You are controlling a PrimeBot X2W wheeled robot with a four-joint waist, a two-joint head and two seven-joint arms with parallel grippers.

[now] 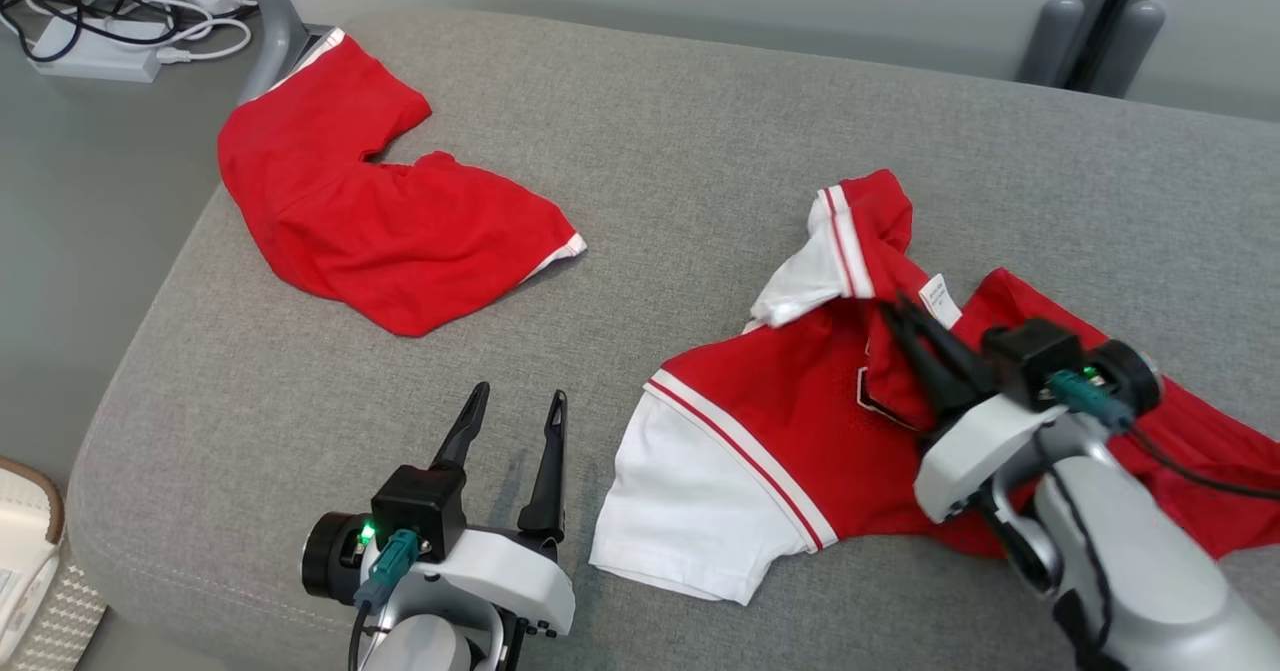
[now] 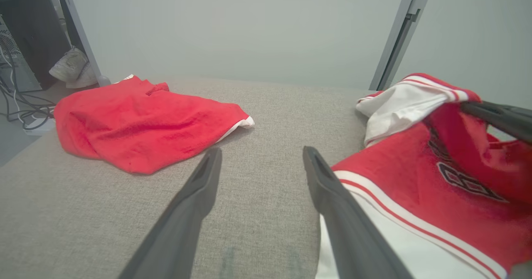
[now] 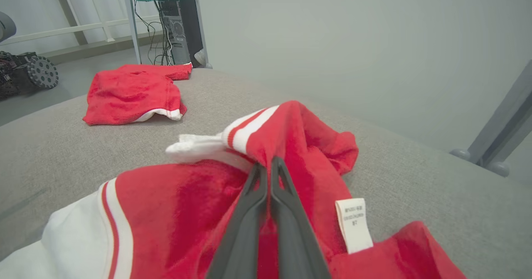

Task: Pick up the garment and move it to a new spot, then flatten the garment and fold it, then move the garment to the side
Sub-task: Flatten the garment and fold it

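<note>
The garment [image 1: 780,421] is a red jersey with white sleeves, lying crumpled on the right half of the grey cushion [image 1: 700,131]. My right gripper [image 1: 895,309] is shut on a fold of its red fabric near the collar, beside a white label [image 3: 353,225]. In the right wrist view the gripper [image 3: 266,164] has its two fingers pressed together, with the cloth [image 3: 174,204] bunched up around them. My left gripper [image 1: 518,396] stands open over bare cushion, just left of the white sleeve. Its wrist view shows the gripper [image 2: 262,152] with nothing in it and the jersey [image 2: 415,187] to the right.
Red shorts [image 1: 370,211] lie at the cushion's far left corner. Cables and a power strip [image 1: 100,31] sit on the floor beyond, next to a metal leg [image 1: 265,21]. Grey posts [image 1: 1100,21] stand at the back right. The cushion's left edge drops to the floor.
</note>
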